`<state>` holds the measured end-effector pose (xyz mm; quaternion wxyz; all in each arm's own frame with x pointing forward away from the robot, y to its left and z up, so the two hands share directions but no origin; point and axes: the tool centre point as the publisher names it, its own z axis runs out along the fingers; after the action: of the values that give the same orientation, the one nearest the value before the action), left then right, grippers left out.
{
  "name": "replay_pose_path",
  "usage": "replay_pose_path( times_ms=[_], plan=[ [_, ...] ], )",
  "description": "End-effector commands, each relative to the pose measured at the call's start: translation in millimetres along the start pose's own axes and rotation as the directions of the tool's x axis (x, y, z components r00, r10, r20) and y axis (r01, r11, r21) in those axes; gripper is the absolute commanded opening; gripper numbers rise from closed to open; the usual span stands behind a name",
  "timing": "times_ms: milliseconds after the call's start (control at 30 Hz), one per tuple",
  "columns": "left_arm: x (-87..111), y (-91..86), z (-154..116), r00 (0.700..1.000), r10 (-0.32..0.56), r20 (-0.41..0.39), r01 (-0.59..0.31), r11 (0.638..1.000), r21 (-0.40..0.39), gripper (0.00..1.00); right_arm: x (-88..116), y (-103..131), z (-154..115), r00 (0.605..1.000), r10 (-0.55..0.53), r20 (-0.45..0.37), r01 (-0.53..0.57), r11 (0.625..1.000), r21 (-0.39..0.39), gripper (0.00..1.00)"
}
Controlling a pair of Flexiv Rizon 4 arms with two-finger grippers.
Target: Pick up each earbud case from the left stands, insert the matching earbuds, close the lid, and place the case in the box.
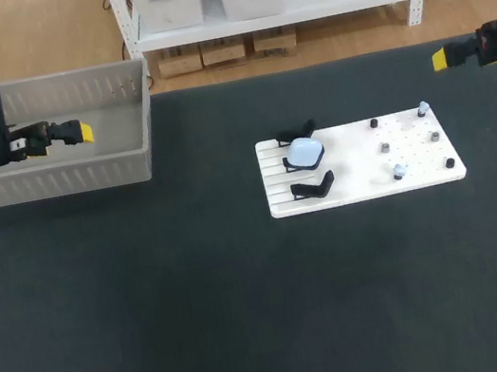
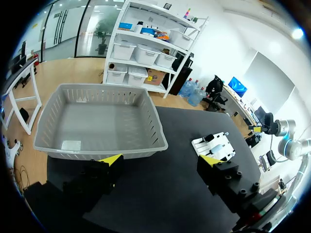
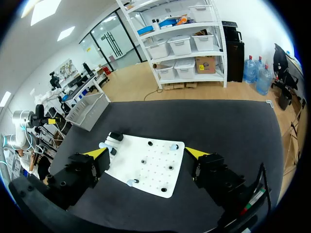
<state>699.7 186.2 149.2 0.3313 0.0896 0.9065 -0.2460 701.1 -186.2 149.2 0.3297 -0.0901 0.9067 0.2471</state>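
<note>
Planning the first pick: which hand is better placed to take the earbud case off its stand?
Probably right. The right hand is open and the white board holding the earbud case lies ahead of it. The left hand hangs at the box, farther away.

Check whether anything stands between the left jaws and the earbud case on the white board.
Nothing visible does. The left jaws hang open over the gray box, the earbud case sits on the white board between two black stands, and only the box's side wall lies along that line, seemingly below the jaws.
</note>
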Motion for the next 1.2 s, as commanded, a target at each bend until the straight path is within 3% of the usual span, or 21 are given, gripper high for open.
replay_pose_path(
  times_ms=[33,600,800,867,933,1100,1133,1200],
  plan=[
    [-0.7,-1.5,0.1,1.0,-0.002,-0.004,0.002,1.0,-0.008,1.0,-0.1,0.3,-0.3,1.0,0.0,0.0,0.0,1.0,0.001,1.0],
    [-0.7,-1.5,0.1,1.0,-0.002,-0.004,0.002,1.0,-0.008,1.0,-0.1,0.3,-0.3,1.0,0.0,0.0,0.0,1.0,0.001,1.0],
    [-1.0,-16.1,0.5,0.998,0.057,0.016,-0.059,0.983,0.174,1.0,-0.1,0.3,-0.3,1.0,0.0,0.0,0.0,1.0,0.001,1.0],
    [-0.5,-22.3,2.5,0.994,0.11,0.027,-0.113,0.965,0.237,1.0,-0.1,0.3,-0.3,1.0,0.0,0.0,0.0,1.0,0.001,1.0],
    [-0.3,-30.0,3.3,0.986,0.159,0.052,-0.167,0.923,0.346,1.0,-0.1,0.3,-0.3,1.0,0.0,0.0,0.0,1.0,0.001,1.0],
    [-0.1,-43.7,6.1,0.943,0.318,0.094,-0.323,0.818,0.476,1.0,-0.1,0.3,-0.3,1.0,0.0,0.0,0.0,1.0,0.001,1.0],
    [-0.4,-47.1,5.9,0.93,0.348,0.12,-0.357,0.772,0.525,1.0,-0.1,0.3,-0.3,1.0,0.0,0.0,0.0,1.0,0.001,1.0],
    [-1.6,-51.8,5.0,0.905,0.406,0.13,-0.405,0.726,0.556,1.0,-0.1,0.3,-0.3,1.0,0.0,0.0,0.0,1.0,0.001,1.0]
  ],
)
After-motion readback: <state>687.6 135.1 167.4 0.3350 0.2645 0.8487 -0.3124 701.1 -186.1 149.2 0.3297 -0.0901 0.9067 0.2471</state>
